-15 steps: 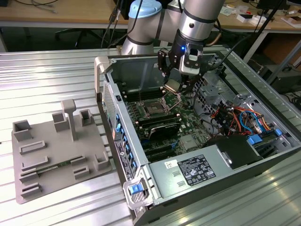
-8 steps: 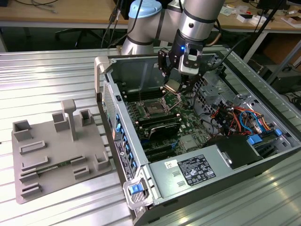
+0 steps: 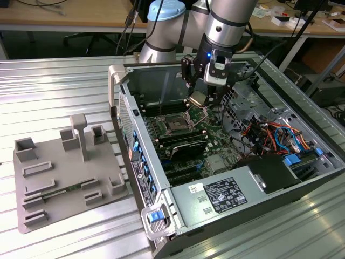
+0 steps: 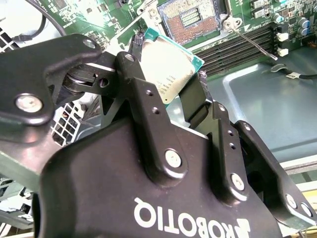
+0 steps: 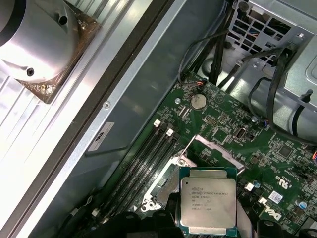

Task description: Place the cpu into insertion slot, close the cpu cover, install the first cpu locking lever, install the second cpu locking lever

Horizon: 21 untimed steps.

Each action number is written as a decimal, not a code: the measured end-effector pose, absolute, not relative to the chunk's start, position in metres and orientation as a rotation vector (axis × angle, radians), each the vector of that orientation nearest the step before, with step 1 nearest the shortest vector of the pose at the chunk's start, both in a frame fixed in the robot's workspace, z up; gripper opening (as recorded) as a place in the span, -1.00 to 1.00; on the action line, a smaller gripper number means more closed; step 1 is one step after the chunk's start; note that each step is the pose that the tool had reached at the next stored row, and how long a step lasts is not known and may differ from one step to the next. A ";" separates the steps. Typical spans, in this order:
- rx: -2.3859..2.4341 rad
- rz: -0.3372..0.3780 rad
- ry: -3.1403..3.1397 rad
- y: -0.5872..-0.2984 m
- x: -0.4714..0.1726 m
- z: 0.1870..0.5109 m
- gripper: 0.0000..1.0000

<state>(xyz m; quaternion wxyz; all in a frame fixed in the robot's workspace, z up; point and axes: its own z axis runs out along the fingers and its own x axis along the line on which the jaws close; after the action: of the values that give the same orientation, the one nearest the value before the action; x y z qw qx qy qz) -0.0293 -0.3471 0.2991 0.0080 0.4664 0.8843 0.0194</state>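
Seen from the exterior view's left: a pale grey moulded fixture tray (image 3: 64, 172) with upright posts lies on a ribbed silver metal table (image 3: 54, 81); just to its right stands an open black and grey computer case (image 3: 135, 156), its green motherboard exposed.

Near the middle of the board sits the insertion slot (image 3: 175, 125), a square black socket with a thin silver rim; in the second wrist view its contact field (image 4: 190, 20) lies bare and empty. The cpu cover (image 5: 220, 152), a thin silver hinged frame, appears to be raised off the socket in the first wrist view, and a thin silver locking lever (image 4: 250, 40) lies swung clear beside it.

Further right and higher, the black two-fingered gripper (image 3: 200, 97) hangs over the board; its fingers (image 4: 141, 74) are about half open, clamping opposite edges of the cpu (image 3: 196, 100), a small flat square chip with a silvery-grey metal top. The chip is held tilted in the air, near the socket but not touching it.

At the far right, a tangle of orange, blue and black cables (image 3: 269, 135) fills the case corner; a grey labelled power supply box (image 3: 226, 194) sits at the near edge.

Judging by this, the first step, placing the chip, is in hand; seating it would call for levelling the chip, squaring it to the socket rim and lowering it gently.
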 end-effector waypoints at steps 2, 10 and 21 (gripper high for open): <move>1.465 0.061 2.760 -0.347 -0.029 0.299 0.09; 1.502 0.060 2.740 -0.347 -0.029 0.299 0.09; 1.548 0.060 2.713 -0.347 -0.029 0.298 0.09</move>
<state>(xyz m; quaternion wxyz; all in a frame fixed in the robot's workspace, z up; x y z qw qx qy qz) -0.0293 -0.3471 0.2982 0.0086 0.4955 0.8684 0.0191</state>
